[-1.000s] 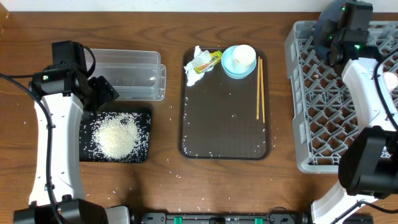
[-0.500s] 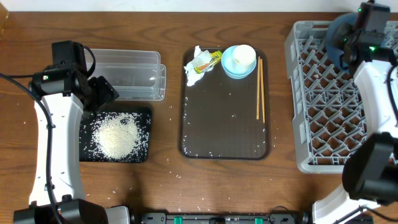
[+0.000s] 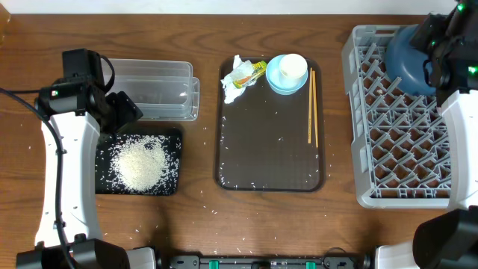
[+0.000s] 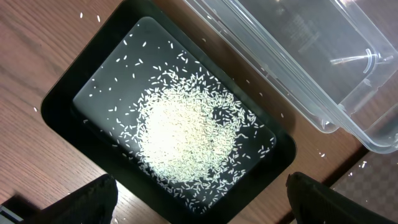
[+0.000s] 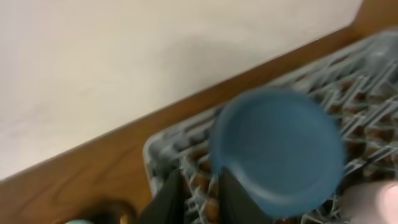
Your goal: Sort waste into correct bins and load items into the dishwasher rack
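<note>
The large dark-blue bowl (image 3: 408, 57) rests at the far middle of the grey dishwasher rack (image 3: 396, 153). The blurred right wrist view shows my right gripper (image 5: 200, 200) just left of the bowl (image 5: 277, 152), its fingers slightly parted with only rack lattice between them. My left gripper (image 4: 202, 205) hangs open over the far edge of the black tray (image 4: 59, 106), which holds a heap of rice (image 3: 138, 163). The clear tub (image 3: 153, 90) sits behind it. A tissue (image 3: 231, 88), yellow wrapper (image 3: 252, 72), light-blue bowl (image 3: 276, 81) holding a white cup (image 3: 293, 67), and chopsticks (image 3: 311, 104) lie on the brown tray (image 3: 269, 149).
Stray rice grains are scattered on the wooden table near the front edge and on the brown tray. The rack fills the right side of the table. A pale wall runs behind the table's far edge.
My right arm has swung right and the dark-blue bowl has come down onto the rack. The right fingers have parted. The left arm has not moved.
</note>
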Tool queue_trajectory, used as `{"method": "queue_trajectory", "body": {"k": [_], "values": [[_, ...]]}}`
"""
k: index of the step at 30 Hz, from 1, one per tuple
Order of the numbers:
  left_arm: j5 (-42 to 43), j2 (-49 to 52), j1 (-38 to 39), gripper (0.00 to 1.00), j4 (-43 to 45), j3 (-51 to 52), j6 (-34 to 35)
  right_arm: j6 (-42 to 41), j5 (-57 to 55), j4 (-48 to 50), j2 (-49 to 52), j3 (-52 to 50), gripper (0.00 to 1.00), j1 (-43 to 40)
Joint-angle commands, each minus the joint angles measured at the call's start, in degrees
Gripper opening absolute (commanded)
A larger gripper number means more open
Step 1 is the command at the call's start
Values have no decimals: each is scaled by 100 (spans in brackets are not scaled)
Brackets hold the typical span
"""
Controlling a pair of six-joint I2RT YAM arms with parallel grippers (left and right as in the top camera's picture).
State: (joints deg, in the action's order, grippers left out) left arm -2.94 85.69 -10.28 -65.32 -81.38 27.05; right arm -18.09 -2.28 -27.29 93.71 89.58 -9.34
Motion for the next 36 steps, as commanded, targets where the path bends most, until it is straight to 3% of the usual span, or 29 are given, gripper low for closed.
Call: {"method": "queue_trajectory", "body": {"k": [1, 3, 4, 5, 8, 11, 18, 21, 27, 30, 36], "values": [[-4, -83, -9, 90, -2, 15, 28, -31, 1316, -240, -17, 74, 31, 33], [-4, -83, -9, 89, -2, 15, 28, -28, 2269, -409, -17, 74, 45, 39], [-4, -83, -9, 90, -2, 15, 28, -31, 2787, -518, -17, 74, 64, 42], [-4, -83, -9, 90, -2, 15, 28, -33, 3289, -619, -17, 74, 99, 42], [-4, -83, -9, 90, -2, 15, 28, -31, 4229, -817, -13, 44, 99, 105], [-4, -83, -9, 90, -2, 15, 28, 85, 4218, -1108, -11, 28, 99, 378], [-4, -83, -9, 90, -2, 15, 28, 219, 1919, -1705, 74, 17, 99, 1720], [-4, -83, -9, 90, -2, 15, 28, -120, 815, -1703, 175, 17, 99, 2376], [-4, -83, -9, 90, -2, 15, 28, -227, -7, -1582, 402, 85, 97, 3303], [-4, -83, -9, 90, -2, 15, 28, -269, 83, -1843, 721, 481, 83, 3493], [-4, -83, -9, 90, -2, 15, 28, -7, 442, -3434, 2065, 2337, 90, 3353]]}}
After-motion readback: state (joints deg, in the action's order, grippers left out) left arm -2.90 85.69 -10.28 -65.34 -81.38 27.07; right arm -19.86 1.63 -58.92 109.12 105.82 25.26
